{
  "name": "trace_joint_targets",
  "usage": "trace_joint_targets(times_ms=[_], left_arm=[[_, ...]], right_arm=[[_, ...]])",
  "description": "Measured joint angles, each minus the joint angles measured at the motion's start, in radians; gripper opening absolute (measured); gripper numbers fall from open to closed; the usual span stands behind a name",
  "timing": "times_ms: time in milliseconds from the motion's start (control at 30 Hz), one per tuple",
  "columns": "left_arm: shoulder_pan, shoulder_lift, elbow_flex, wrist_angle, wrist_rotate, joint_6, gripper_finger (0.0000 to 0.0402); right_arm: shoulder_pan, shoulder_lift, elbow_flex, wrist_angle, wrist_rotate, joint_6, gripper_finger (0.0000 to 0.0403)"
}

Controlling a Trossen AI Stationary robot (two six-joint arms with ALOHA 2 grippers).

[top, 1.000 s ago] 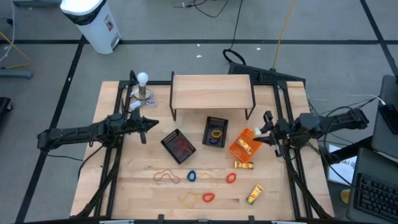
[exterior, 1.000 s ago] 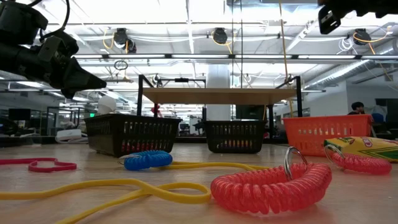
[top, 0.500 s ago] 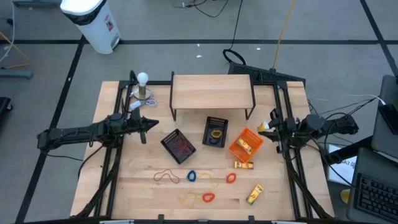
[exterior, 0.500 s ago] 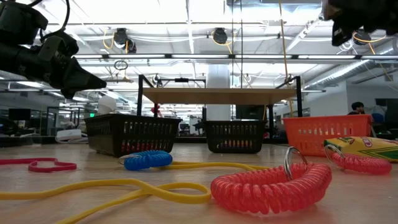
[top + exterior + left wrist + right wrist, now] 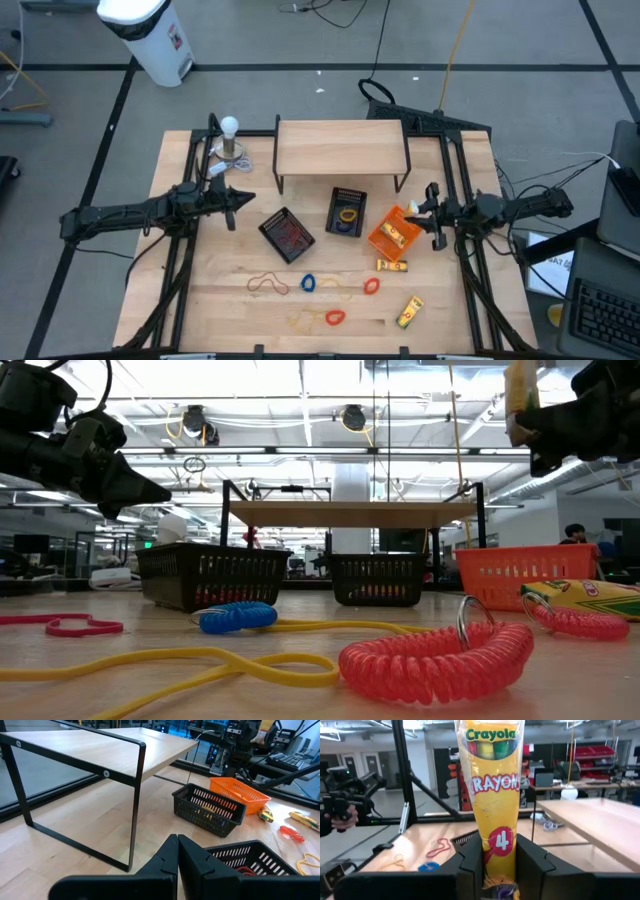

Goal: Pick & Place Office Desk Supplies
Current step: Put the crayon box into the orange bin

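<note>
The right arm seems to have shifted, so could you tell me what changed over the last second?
The right end effector, shut on a yellow crayon packet, drew back toward the table's right edge, then returned toward the orange tray. The left end effector and the table items stayed put.

we see two slim dark six-joint arms, matte black links with rounded joint housings. left gripper (image 5: 231, 204): black, two blunt wedge-shaped fingers (image 5: 197, 861) with smooth moulded faces. right gripper (image 5: 432, 213): same black build, squared finger blocks (image 5: 532, 862) with chamfered edges. thin black cables loop off right arm's rear. we cannot make out screws or markings.
</note>
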Motion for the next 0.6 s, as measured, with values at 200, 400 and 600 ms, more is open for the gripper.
trace_joint_targets(times_ms=[200,400,600], left_arm=[[0.0,0.0,0.0,0.0,0.0,0.0,0.0003],[0.0,0.0,0.0,0.0,0.0,0.0,0.0003],[0.0,0.0,0.0,0.0,0.0,0.0,0.0003]], right_arm=[[0.0,0.001,-0.016,0.02,0.0,0.01,0.0072],[0.0,0.0,-0.017,0.021,0.0,0.011,0.007],[0.0,0.0,-0.007,0.023,0.006,0.02,0.0074]])
